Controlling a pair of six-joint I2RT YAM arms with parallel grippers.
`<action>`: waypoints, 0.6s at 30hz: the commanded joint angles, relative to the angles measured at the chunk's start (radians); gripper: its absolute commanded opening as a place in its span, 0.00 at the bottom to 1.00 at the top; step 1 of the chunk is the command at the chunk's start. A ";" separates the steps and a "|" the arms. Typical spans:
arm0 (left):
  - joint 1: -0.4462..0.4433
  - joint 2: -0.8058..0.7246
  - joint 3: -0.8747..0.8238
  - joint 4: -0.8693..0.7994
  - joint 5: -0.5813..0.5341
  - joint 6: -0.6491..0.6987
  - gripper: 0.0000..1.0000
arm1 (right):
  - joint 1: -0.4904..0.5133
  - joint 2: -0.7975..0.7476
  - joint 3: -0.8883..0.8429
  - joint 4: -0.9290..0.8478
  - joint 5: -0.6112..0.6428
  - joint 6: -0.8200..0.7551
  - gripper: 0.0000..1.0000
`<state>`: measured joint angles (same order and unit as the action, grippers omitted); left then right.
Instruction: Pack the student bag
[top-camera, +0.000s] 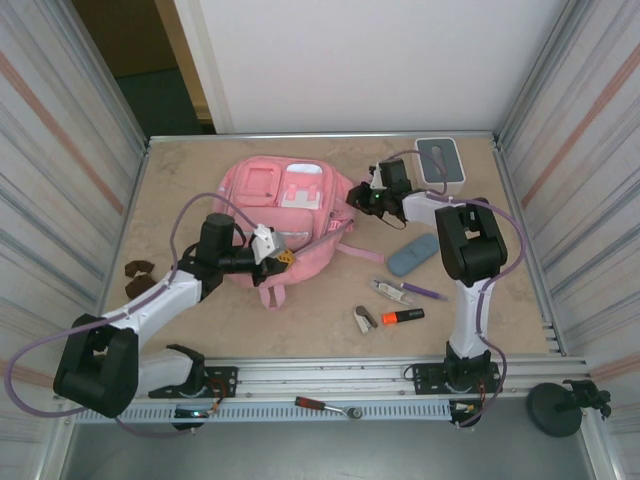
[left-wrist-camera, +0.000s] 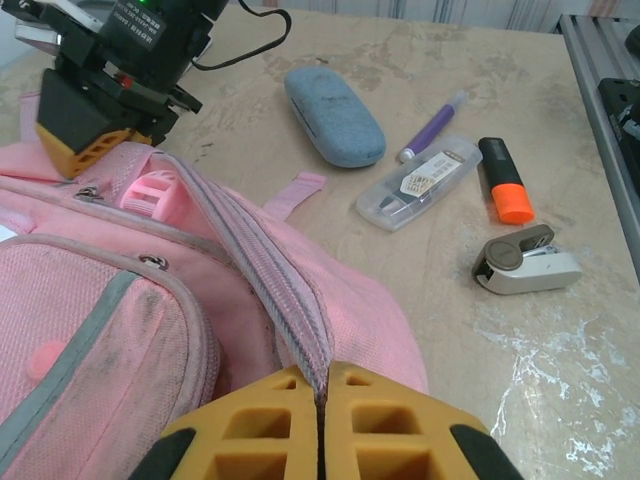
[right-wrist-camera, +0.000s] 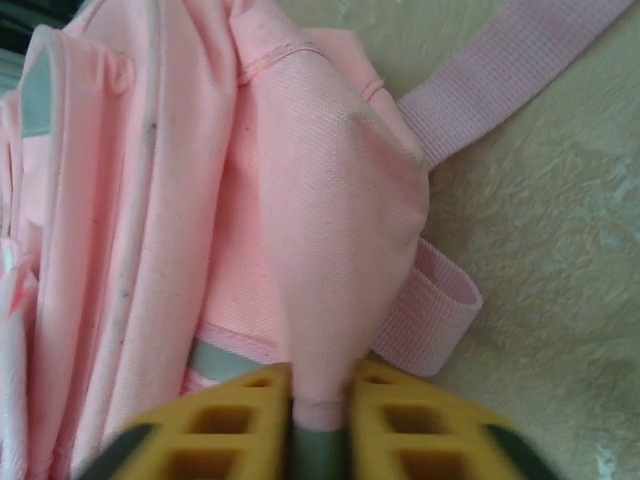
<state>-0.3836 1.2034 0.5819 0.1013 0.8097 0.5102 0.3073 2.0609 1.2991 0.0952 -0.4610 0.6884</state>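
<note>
The pink student bag (top-camera: 285, 215) lies flat in the middle of the table, front pockets up. My left gripper (top-camera: 278, 255) is at its near right edge, shut on the bag's zipper edge (left-wrist-camera: 262, 270), which rises taut between the yellow pads (left-wrist-camera: 260, 425). At the bag's far right corner my right gripper (top-camera: 362, 197) is shut on a fold of pink fabric (right-wrist-camera: 330, 260); a pink strap loop (right-wrist-camera: 430, 310) hangs beside it. The right gripper (left-wrist-camera: 95, 130) also appears in the left wrist view, behind the bag (left-wrist-camera: 110, 330).
Right of the bag lie a blue-grey case (top-camera: 412, 254), a purple pen (top-camera: 422, 290), a clear plastic case (top-camera: 392, 291), an orange highlighter (top-camera: 403, 316) and a small stapler (top-camera: 363, 319). A white box with grey top (top-camera: 440, 160) stands at the back right. Brown bits (top-camera: 137, 268) lie left.
</note>
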 joint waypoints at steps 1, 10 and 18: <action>-0.014 0.009 0.057 0.037 -0.028 -0.058 0.04 | -0.025 -0.078 -0.037 0.006 -0.027 0.004 0.00; 0.032 0.078 0.099 -0.010 -0.615 -0.544 0.37 | 0.054 -0.351 -0.404 0.199 0.128 0.022 0.00; 0.058 -0.173 0.006 -0.100 -0.936 -0.744 0.71 | 0.294 -0.364 -0.465 0.254 0.246 0.043 0.14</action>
<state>-0.3260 1.1213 0.6155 0.0254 0.0505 -0.1116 0.5041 1.7267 0.8356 0.3016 -0.1936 0.7254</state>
